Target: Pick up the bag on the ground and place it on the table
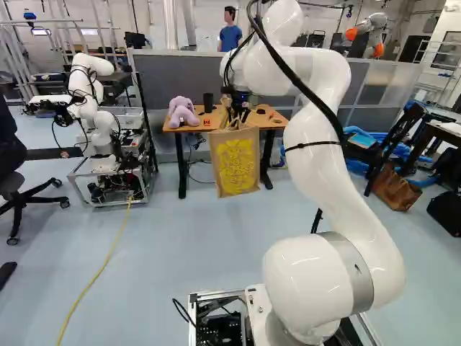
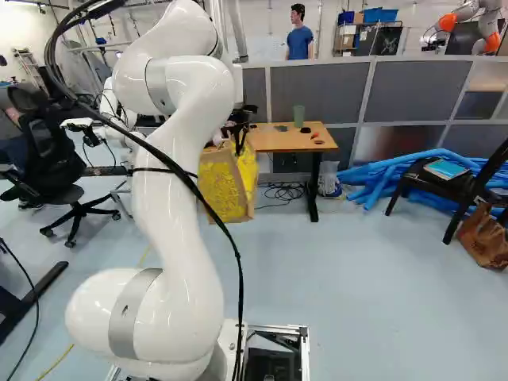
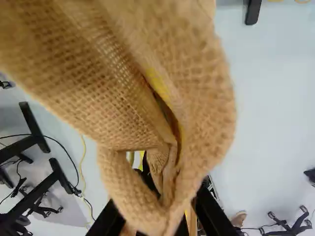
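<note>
In the left base view my gripper is raised in front of the table, its fingers pointing down. The tan burlap bag with a yellow print hangs beneath it, clear of the floor and overlapping the table's front edge in that view. The right base view shows the bag partly behind my arm. In the wrist view the gripper is shut on the bag's gathered upper cloth, one dark finger on each side. Cloth hides the fingertips.
On the table are a purple plush toy, a dark cup and small items. Grey partitions stand behind. Another robot is at the left, an office chair nearby. Blue tubes and a brown bag lie at the right.
</note>
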Controlling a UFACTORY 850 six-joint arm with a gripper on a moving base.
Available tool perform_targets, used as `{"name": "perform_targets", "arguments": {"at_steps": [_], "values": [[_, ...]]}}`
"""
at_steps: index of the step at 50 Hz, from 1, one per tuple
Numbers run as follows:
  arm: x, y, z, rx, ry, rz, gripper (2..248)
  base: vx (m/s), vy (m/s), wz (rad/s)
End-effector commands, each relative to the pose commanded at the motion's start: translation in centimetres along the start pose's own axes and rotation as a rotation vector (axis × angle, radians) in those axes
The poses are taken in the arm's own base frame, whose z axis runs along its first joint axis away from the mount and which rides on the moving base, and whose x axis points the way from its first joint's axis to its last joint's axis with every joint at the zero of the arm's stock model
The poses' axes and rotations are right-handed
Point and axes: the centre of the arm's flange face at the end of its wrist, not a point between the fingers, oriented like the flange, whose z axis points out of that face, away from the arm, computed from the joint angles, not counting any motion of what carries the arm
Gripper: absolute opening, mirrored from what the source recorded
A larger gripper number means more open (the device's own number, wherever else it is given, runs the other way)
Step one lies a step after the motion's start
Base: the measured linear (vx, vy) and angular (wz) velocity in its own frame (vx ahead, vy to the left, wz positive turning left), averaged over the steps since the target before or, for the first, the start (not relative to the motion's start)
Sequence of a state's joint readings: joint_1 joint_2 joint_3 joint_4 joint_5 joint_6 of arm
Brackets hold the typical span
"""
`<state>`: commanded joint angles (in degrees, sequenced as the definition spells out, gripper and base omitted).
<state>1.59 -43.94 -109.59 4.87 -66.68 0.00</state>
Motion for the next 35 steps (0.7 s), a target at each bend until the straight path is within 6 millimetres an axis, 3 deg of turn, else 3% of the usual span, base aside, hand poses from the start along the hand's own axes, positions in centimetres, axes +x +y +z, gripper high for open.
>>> {"name": "perform_targets", "arguments": {"at_steps": [35], "values": [[-1.0, -0.4, -5.7, 0.003, -0.023, -0.008, 22, 0.0, 0.0, 0.0]]}}
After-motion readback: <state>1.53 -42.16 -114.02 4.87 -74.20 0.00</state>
